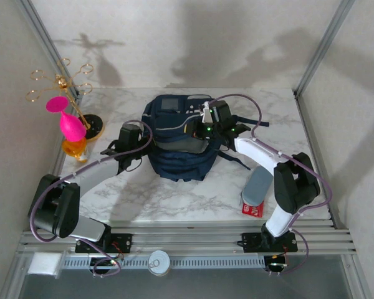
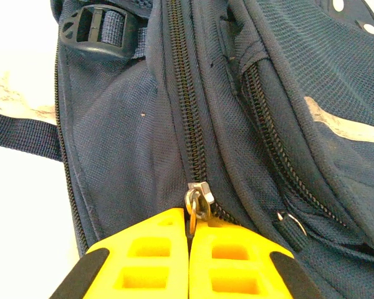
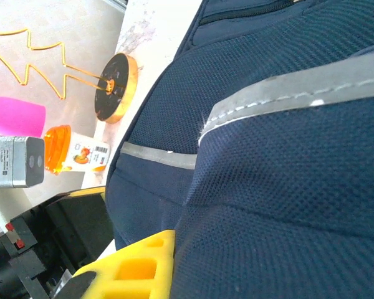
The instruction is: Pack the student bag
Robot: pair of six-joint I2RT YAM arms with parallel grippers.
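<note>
My left pincer (image 2: 190,235) was closed, its yellow fingers pinching the ring of the zipper pull (image 2: 198,200) on the student bag (image 1: 174,159), which lay in the middle of the marble table (image 1: 174,199) between my two arms. My right pincer (image 1: 207,119) sat on the bag's upper part. Only one yellow finger (image 3: 140,268) showed against the navy fabric, the other hidden behind it, so I could not tell whether it gripped anything.

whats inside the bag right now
Nothing inside shows. On the bag the zip looks closed ahead of the pull, pinched by the left gripper. Fabric covers any contents.
</note>
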